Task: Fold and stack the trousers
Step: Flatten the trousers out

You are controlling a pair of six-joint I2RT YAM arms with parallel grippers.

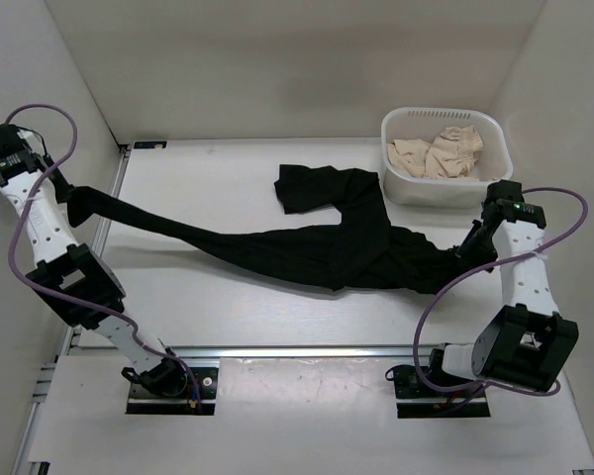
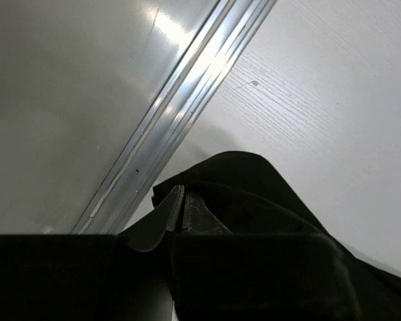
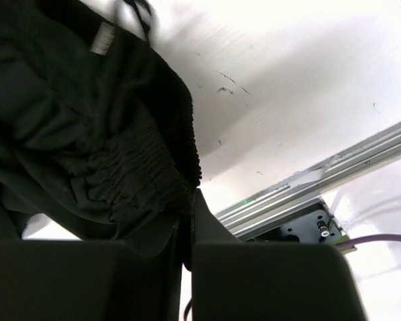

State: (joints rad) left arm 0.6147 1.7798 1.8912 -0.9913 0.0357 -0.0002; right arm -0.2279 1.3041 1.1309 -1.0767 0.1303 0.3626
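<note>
The trousers (image 1: 317, 247) stretch across the table (image 1: 238, 317) from its left edge towards its right edge. The left end effector (image 2: 180, 212) is clamped tight on a leg end. The right end effector (image 3: 189, 224) pinches what looks like the gathered waistband, jaws closed.

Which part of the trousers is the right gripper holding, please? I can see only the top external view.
Observer: The right gripper is shut on the trousers at their gathered elastic waistband.
Operator: Thank you. Does the other arm have cloth too?
Observer: Yes, the left gripper is shut on a fold of the black cloth.
Operator: Is any label showing?
Observer: A white label shows near the waistband.
</note>
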